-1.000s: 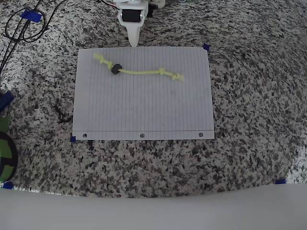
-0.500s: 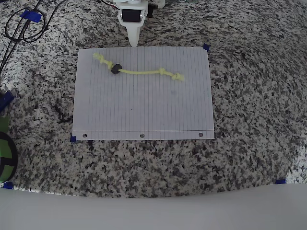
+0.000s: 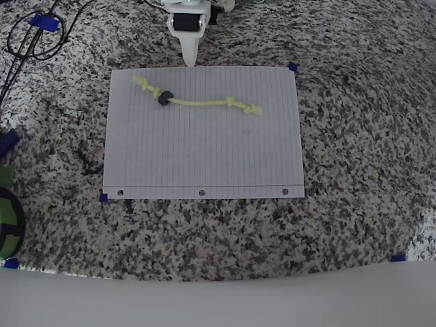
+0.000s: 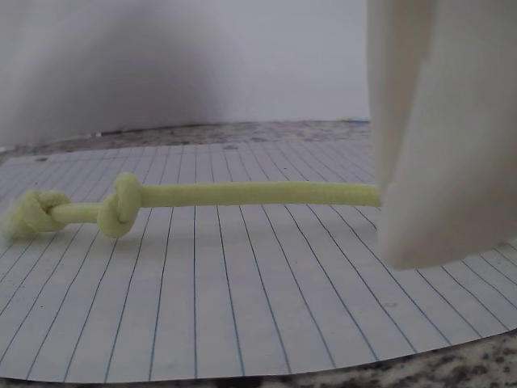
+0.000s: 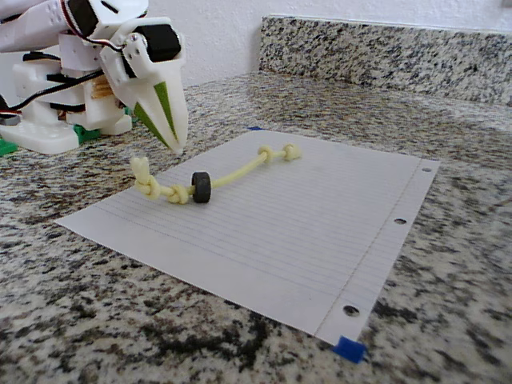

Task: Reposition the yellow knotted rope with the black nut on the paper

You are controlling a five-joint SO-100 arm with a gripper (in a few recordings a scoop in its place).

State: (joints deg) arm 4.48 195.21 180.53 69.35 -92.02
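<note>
The yellow knotted rope [image 3: 201,103] lies stretched across the upper part of the paper [image 3: 204,150], with knots near both ends. The black nut [image 3: 164,97] is threaded on it near its left end in the overhead view. My white gripper [image 3: 189,60] hangs shut and empty just past the paper's far edge, its tip above and slightly right of the nut. In the fixed view the gripper [image 5: 178,144] hovers above the paper's [image 5: 320,216] edge behind the rope [image 5: 232,172] and nut [image 5: 201,188]. The wrist view has the rope [image 4: 242,194] running left from behind the fingers [image 4: 440,129] over the paper [image 4: 242,307].
The sheet rests on a speckled granite counter [image 3: 354,170] with blue tape marks [image 3: 293,67] at its corners. Black cables [image 3: 30,37] loop at the top left and a green and black object [image 3: 7,218] sits at the left edge. A granite backsplash [image 5: 384,48] rises behind.
</note>
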